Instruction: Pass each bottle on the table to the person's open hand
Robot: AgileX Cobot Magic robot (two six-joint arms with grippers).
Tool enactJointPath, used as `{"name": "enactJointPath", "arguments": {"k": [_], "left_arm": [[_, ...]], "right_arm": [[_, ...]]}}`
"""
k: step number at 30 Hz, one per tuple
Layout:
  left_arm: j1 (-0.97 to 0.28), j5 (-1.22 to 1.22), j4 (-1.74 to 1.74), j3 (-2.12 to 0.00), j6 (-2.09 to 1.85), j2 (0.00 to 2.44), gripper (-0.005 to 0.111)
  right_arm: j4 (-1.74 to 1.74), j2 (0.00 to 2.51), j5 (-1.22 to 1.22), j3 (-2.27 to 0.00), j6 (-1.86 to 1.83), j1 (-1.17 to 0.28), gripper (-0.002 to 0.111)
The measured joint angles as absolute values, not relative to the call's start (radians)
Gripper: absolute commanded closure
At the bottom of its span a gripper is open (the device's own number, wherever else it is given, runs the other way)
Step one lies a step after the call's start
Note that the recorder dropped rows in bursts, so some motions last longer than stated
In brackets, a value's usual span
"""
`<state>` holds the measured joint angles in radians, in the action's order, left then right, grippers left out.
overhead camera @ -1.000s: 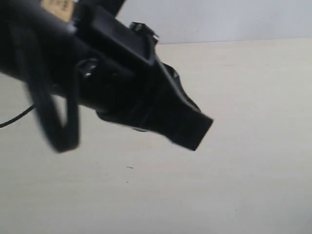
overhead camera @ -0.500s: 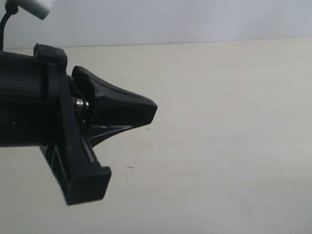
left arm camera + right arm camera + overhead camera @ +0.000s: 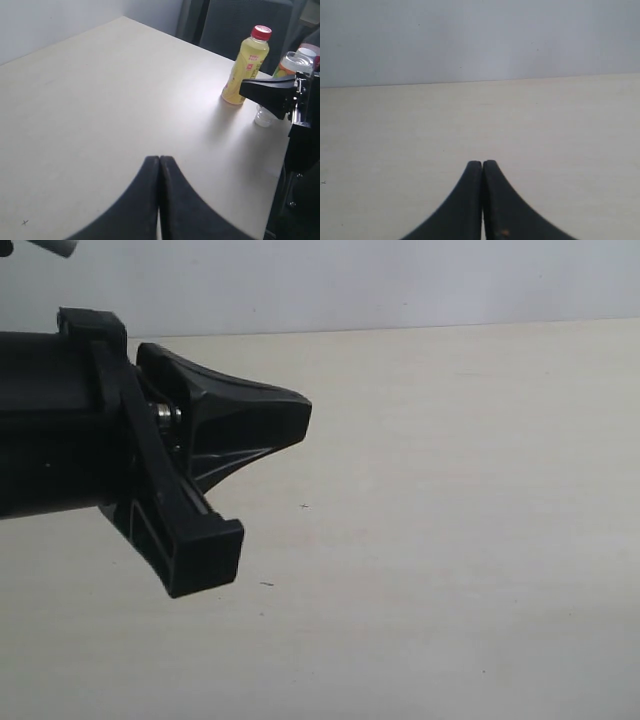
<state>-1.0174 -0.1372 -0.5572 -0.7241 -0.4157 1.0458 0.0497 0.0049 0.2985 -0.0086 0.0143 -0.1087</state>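
Only the left wrist view shows the red-capped yellow plastic bottle (image 3: 246,70); the black left gripper (image 3: 159,158) and right gripper (image 3: 482,163) are both pinched together

The right hand (image 3: 482,165), matte black with two curved fingers (image 3: 465,200), has its tips pressed flat together with only a thin seam between them. One finger carries a small brownish spot near the base. Below it lies the wide, pale cream bench (image 3: 560,130) with faint wood grain and a tiny dark speck (image 3: 323,182). A plain pale grey wall (image 3: 480,40) rises behind the bench's far edge.
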Motion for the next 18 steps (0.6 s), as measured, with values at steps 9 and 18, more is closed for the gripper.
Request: {"name": "enactJointPath", "arguments": {"k": [9, 18], "left_arm": [[-1.017, -0.148, -0.557, -0.724, -0.416, 1.046, 0.107], [-1.017, -0.148, -0.557, -0.724, -0.416, 1.046, 0.107]], "right_arm": [[0.050, 0.005, 0.299, -0.009, 0.014, -0.109, 0.108], [0.050, 0.005, 0.299, -0.009, 0.014, -0.109, 0.108]]}}
